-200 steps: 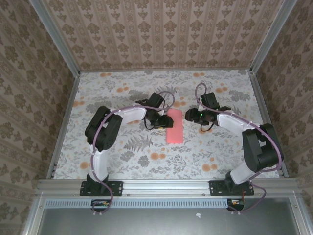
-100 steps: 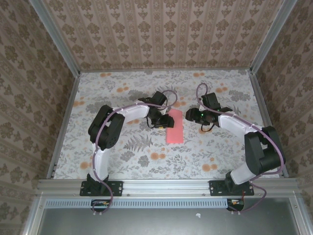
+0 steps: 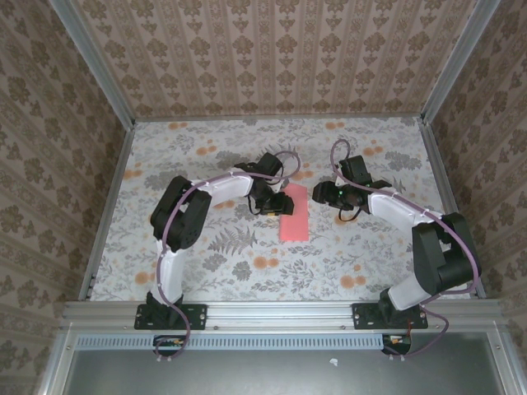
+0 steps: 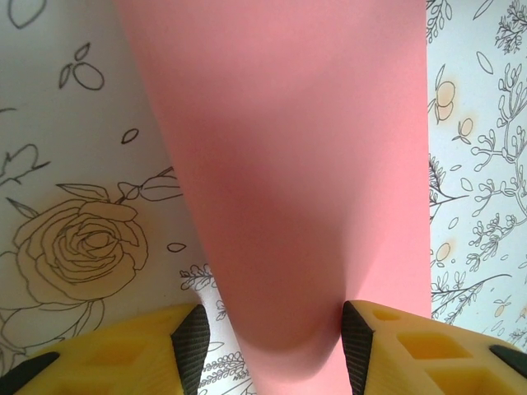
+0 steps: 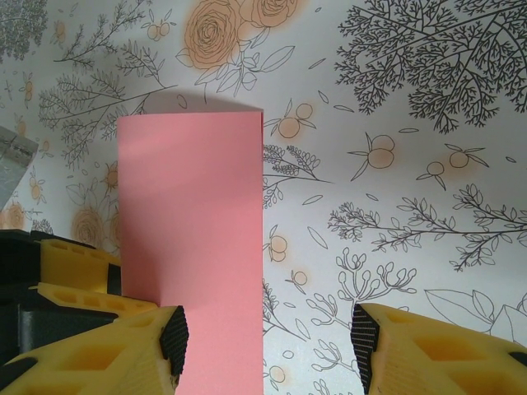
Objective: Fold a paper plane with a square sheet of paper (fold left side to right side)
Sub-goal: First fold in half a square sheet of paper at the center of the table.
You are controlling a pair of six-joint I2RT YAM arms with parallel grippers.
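The square sheet of paper [image 3: 294,212] lay near the middle of the floral table [image 3: 206,156] as a narrow upright rectangle, which suggested the left-to-right fold had already been laid over. No pointed nose or wings could be seen, so it was not yet a plane.

The left gripper [image 3: 276,202] sat at the paper's left edge. In the left wrist view its fingers [image 4: 191,346] stood partly spread on either side of a rounded hump of the paper [image 4: 288,189]. A sliver of table showed between the left pad and the paper, so the jaws looked to be flanking the hump rather than pinching it. That soft bulge suggested the crease had not been pressed sharp.

The right gripper [image 3: 324,196] hovered just beside the paper's right edge. From its own camera its jaws were spread wide with nothing between them but table and the right edge of the flat paper [image 5: 189,247].

By this reckoning only the first fold was in place. Flattening that crease, folding the corners to a point and forming the wings all remained.
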